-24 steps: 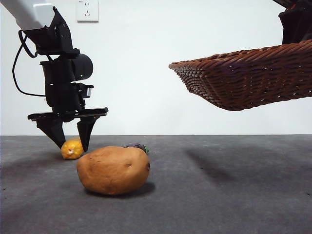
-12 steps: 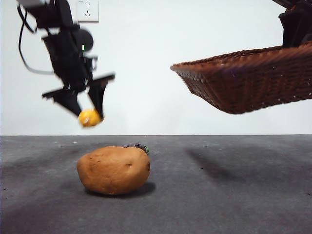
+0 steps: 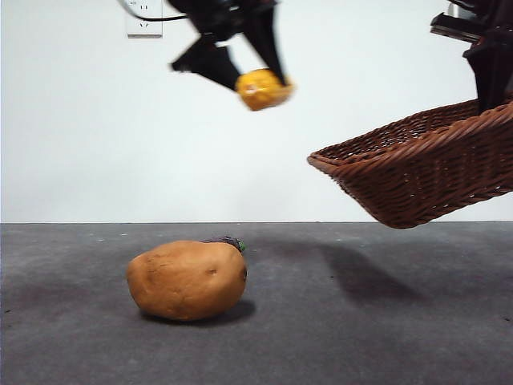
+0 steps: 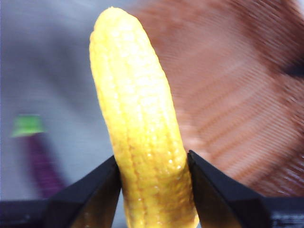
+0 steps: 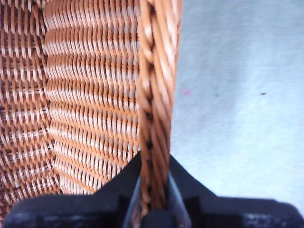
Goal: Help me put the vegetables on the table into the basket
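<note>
My left gripper [image 3: 258, 74] is shut on a small yellow ridged vegetable [image 3: 263, 88], a corn-like cob [image 4: 137, 123], and holds it high in the air just left of the basket [image 3: 425, 172]. The dark brown wicker basket hangs tilted above the table [image 3: 361, 321], its low rim facing the cob. My right gripper [image 5: 154, 190] is shut on the basket's braided rim [image 5: 156, 85] and shows at the top right [image 3: 490, 68]. The tan potato [image 3: 187, 279] lies on the table. Behind it peeks the purple eggplant [image 3: 224, 240], blurred in the left wrist view [image 4: 40, 159].
A white wall with a socket [image 3: 143, 18] stands behind the table. The basket casts a shadow [image 3: 361, 277] on the grey surface to the right of the potato.
My left gripper rose from the table with the yellow cob and swung right, up toward the basket. The basket tilted more and shifted slightly right. Potato and eggplant stayed put.
</note>
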### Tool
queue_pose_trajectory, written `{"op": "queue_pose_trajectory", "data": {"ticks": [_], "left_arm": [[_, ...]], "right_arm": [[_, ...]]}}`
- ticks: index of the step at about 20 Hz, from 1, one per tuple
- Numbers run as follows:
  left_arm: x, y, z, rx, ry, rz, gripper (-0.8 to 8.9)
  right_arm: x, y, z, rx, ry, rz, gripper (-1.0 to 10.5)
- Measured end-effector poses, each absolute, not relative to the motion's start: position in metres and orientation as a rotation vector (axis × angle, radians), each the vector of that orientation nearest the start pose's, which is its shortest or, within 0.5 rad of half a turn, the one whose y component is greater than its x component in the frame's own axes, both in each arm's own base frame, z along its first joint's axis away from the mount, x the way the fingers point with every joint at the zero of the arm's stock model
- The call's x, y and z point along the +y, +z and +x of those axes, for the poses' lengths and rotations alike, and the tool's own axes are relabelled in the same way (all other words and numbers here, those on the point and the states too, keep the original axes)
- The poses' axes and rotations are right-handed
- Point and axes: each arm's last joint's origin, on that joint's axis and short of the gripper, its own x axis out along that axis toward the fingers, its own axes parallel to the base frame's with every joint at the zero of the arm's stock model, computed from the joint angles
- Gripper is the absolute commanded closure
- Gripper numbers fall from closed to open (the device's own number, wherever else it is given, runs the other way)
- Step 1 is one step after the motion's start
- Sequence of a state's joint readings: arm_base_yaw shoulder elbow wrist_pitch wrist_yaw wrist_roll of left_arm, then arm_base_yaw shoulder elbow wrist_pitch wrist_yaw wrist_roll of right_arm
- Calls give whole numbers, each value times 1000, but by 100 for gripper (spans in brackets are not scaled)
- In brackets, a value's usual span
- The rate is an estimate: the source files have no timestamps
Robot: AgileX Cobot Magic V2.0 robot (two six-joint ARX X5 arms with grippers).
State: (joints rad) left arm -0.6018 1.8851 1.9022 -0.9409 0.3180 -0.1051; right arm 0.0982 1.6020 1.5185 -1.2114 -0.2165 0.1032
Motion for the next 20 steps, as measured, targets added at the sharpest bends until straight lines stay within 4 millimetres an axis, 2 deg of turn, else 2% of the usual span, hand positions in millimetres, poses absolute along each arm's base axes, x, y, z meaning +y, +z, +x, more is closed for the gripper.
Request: {"op": "queue_pose_trajectory", "data": {"ticks": [3,7,13,14,17,20], "left_arm": [[-263,340,307,991,-849,102,822],[-271,337,296,1003,-792,204,799],[-272,329,297,1052,-764,222,317],[-272,328,297,1054,-761,219,275],[-271,328,298,1052,-725,206,274],[-259,324,299,1130,-683,226,276]], "right_arm": [[51,312,301,1325,229,152,963],[68,311,299,1337,302,162,963],[80,312,298,1334,417,213,963],[82,312,297,1336,421,209,963],[83,312,297,1336,415,195,963],[81,311,297,1333,341,141,963]]}}
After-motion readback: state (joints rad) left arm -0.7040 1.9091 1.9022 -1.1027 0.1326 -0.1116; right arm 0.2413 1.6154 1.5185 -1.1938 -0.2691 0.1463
